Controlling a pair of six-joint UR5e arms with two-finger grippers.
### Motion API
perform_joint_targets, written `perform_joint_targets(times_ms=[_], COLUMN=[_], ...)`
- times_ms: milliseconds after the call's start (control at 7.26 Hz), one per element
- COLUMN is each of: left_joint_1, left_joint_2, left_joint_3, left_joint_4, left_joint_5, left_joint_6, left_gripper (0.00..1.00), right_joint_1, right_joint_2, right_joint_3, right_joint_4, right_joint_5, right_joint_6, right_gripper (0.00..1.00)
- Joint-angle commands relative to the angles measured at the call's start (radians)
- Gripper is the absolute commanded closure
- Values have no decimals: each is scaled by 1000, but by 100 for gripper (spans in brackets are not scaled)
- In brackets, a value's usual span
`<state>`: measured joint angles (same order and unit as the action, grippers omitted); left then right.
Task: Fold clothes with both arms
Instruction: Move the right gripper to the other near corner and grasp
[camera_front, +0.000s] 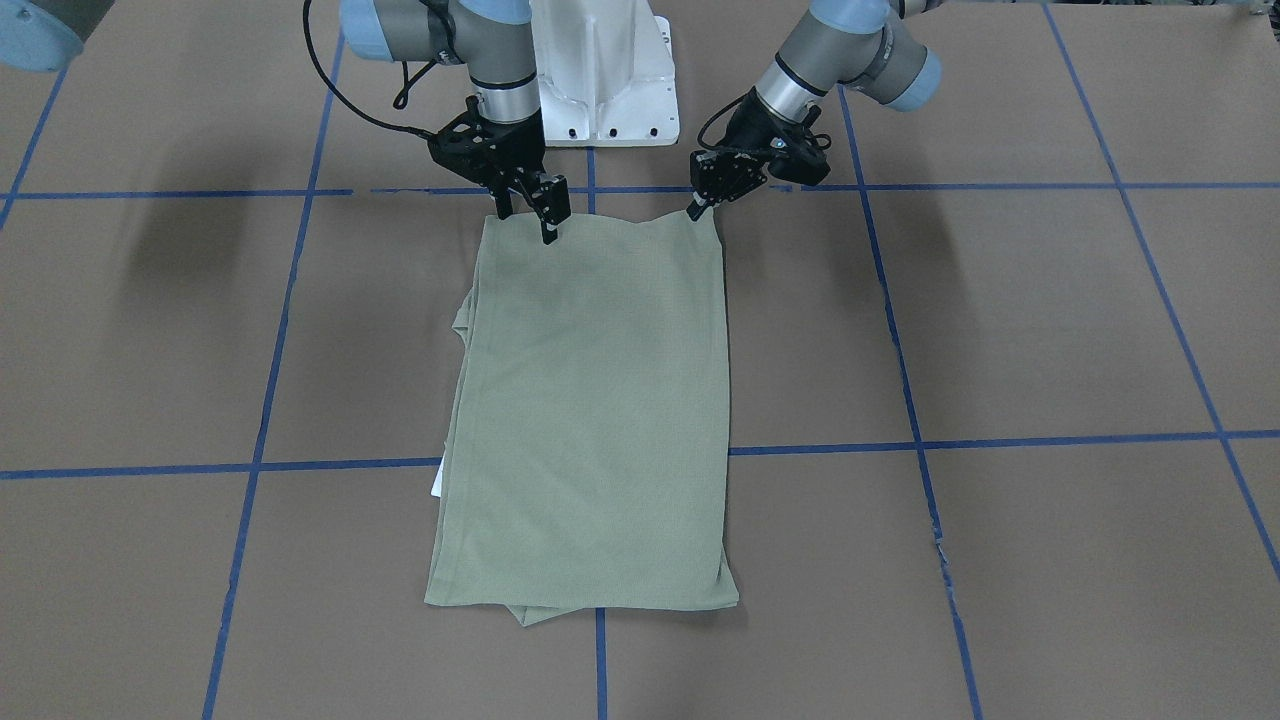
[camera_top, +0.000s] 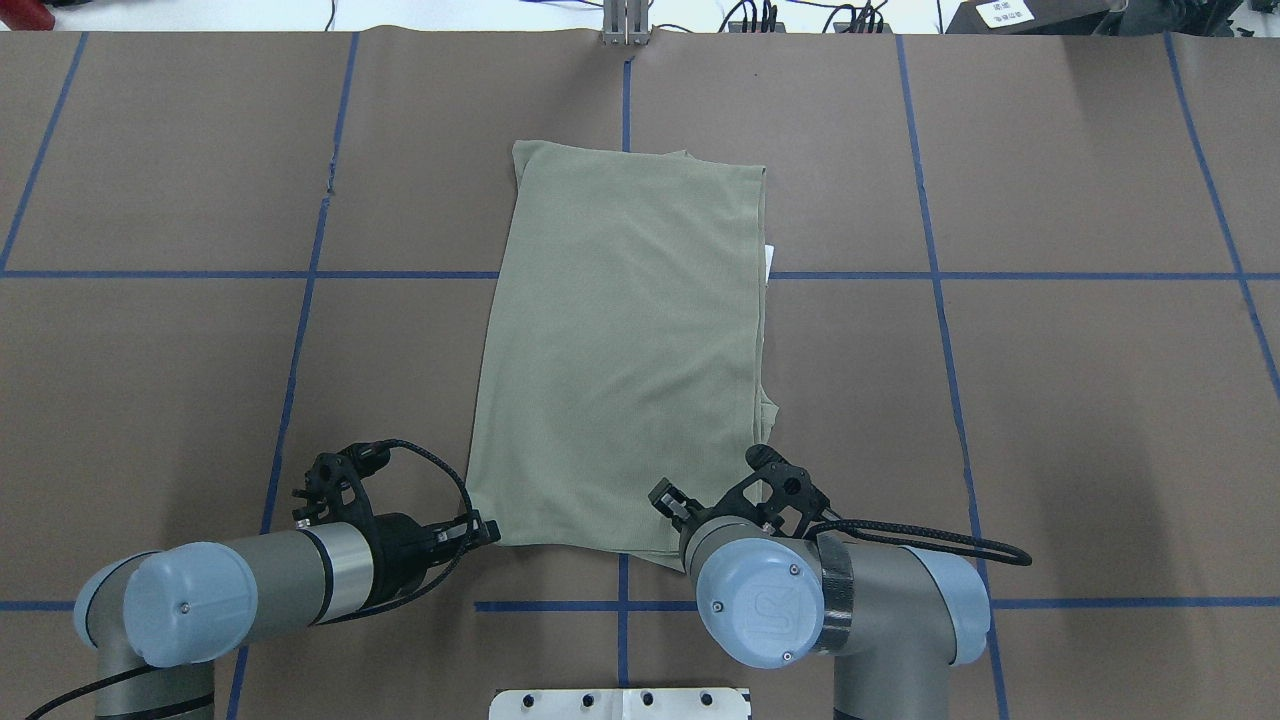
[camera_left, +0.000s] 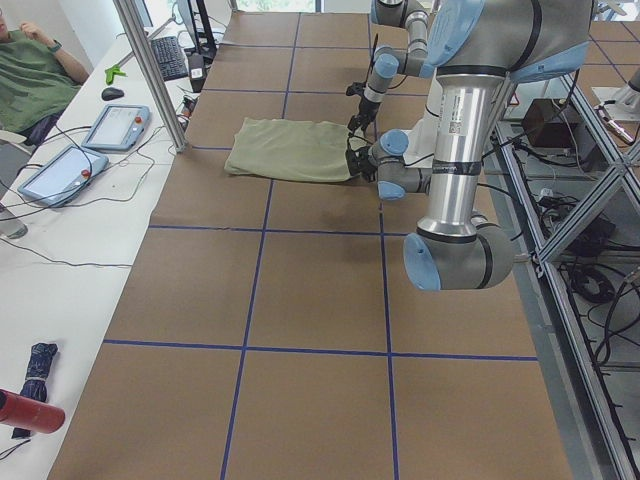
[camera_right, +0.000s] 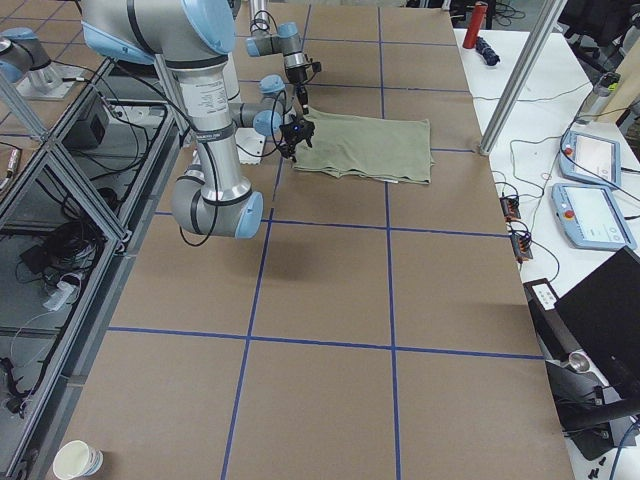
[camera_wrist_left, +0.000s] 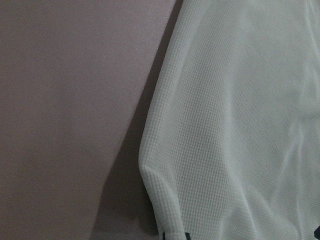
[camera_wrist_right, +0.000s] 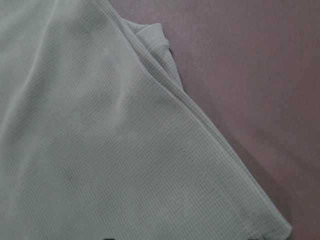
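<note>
The sage-green shirt (camera_front: 590, 400) lies folded into a long rectangle on the brown table, and also shows in the overhead view (camera_top: 625, 350). Its white hang tag (camera_front: 437, 487) peeks out at one long edge. Both grippers are at the shirt's end nearest the robot. My left gripper (camera_front: 697, 208) sits at one corner, which looks slightly raised. The left wrist view shows that corner (camera_wrist_left: 165, 200), with two dark fingertips pinching the cloth at the bottom edge. My right gripper (camera_front: 526, 220) is open at the other corner, with one finger over the cloth. The right wrist view shows layered edges (camera_wrist_right: 155, 60).
The white pedestal base (camera_front: 605, 90) stands just behind the grippers. Blue tape lines (camera_front: 590, 450) grid the table. An operator (camera_left: 30, 70), tablets (camera_left: 115, 125) and a metal post (camera_left: 150, 70) are at the far side. A paper cup (camera_right: 78, 460) sits at one end.
</note>
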<state>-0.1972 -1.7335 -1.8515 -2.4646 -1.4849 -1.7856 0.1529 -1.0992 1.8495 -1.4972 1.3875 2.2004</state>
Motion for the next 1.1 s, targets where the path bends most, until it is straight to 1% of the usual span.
perform_joint_targets(times_ms=[0,138,276,413,689,827,965], left_joint_1=[-1,-1,-1,1,-1,-1,-1], left_joint_2=[2,2,2,2,3,3,3], left_joint_3=[-6,-6,-8,-8,-21,-25,-25], left_joint_4=[1,0,-1,-1,1,0,1], left_joint_5=[0,0,0,0,-2,-2,-2], left_joint_6=[0,0,0,0,2,2,0], left_gripper=[100,100,100,100,100,100,100], right_joint_1=[-1,-1,-1,-1,1,1,1], right_joint_2=[2,2,2,2,13,15,13], right_joint_3=[-1,-3,-3,-3,-1,2,2], right_joint_4=[0,-1,-2,-2,0,-1,-2], right_joint_5=[-1,-1,-1,-1,-2,-2,-2], right_joint_6=[1,1,1,1,4,4,2], right_gripper=[20,21,24,32,70,100,100])
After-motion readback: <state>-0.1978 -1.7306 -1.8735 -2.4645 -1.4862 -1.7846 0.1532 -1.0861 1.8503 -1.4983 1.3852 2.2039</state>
